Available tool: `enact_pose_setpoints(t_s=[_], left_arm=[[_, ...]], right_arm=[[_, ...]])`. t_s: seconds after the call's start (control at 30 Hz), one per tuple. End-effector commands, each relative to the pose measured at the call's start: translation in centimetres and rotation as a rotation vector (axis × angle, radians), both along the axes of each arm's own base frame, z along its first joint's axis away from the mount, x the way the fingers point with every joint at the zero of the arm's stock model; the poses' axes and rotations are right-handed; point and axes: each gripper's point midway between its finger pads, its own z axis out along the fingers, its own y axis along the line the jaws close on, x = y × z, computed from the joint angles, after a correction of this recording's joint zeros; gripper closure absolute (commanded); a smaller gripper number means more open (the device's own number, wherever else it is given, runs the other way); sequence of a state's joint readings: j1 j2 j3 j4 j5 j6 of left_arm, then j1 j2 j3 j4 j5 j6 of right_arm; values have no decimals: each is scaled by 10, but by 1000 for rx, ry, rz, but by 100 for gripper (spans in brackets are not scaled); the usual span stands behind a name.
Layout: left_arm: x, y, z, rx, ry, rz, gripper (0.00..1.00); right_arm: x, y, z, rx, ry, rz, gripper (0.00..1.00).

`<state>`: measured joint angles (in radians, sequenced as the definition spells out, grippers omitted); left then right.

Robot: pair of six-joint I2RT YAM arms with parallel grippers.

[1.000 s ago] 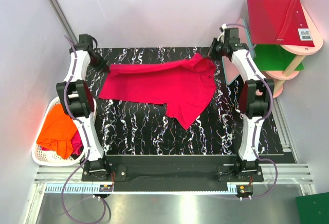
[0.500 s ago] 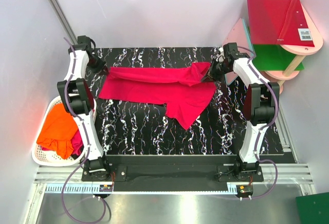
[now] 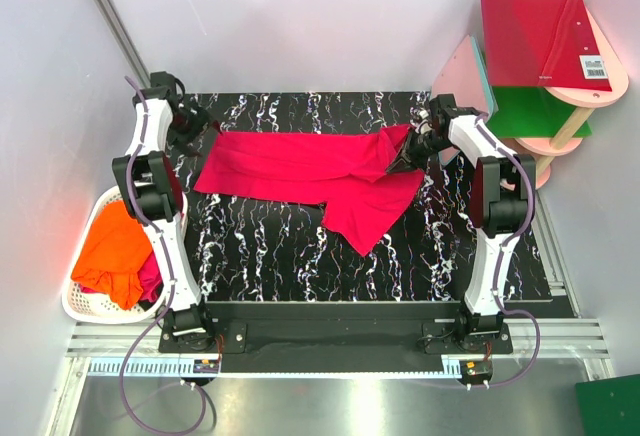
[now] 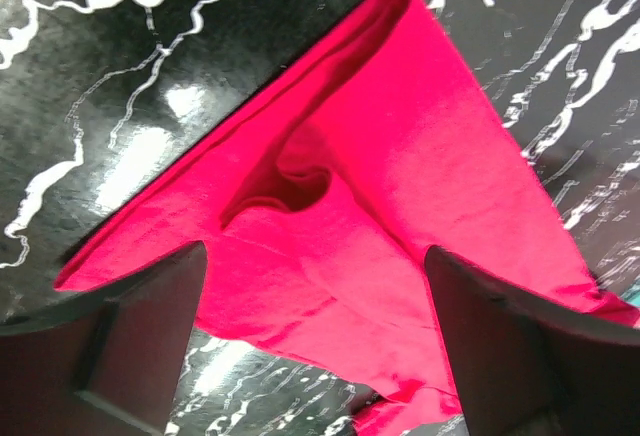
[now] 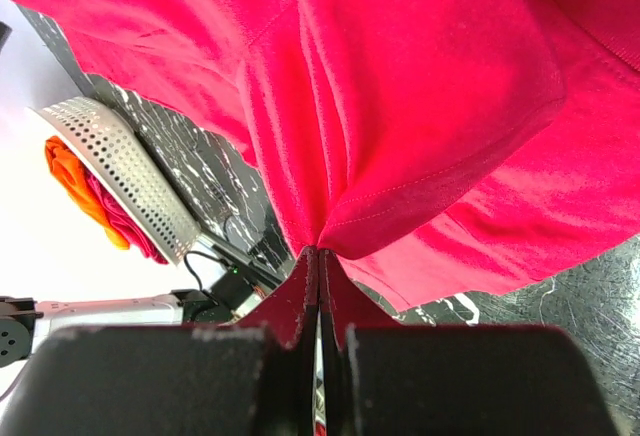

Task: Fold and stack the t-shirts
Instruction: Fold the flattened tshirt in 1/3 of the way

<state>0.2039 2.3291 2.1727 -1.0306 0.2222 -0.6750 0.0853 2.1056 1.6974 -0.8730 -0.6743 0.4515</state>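
Your left fingers (image 3: 198, 123) have sprung apart and let go of the crimson t-shirt (image 3: 300, 161), so its left end now lies flat on the bench (image 3: 300, 266). Your right fingers (image 5: 318, 268) stay pinched on its hem, drawing that side inward, probably for the first fold.

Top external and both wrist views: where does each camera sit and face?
Top external: above and behind the bases, looking down on the marbled table; both arms show whole.
Left wrist: on the left arm, looking down at the crimson t-shirt; the open left gripper frames it.
Right wrist: on the right arm, facing the t-shirt fold pinched in the shut right gripper; basket behind.
Shared: all see the t-shirt; top and right wrist both see the basket.
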Motion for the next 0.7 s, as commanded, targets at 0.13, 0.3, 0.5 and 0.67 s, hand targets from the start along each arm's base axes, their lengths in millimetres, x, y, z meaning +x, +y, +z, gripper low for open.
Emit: enact_pose_setpoints(t_s=[0.13,0.3,0.5,0.67], left_arm=[[31,-11,13,-21,-120,-49,66],[24,-18,-3,-24,-79,-77,34],[8,-28,-16,18,-32,-126,40],[-7,-28,-23,56,10,-132,49]], right_arm=[[4,4,18,17,-23,11,100],[7,2,18,5,-34,15,100],[8,3,16,2,-35,20,100],[7,2,14,-1,-34,24,100]])
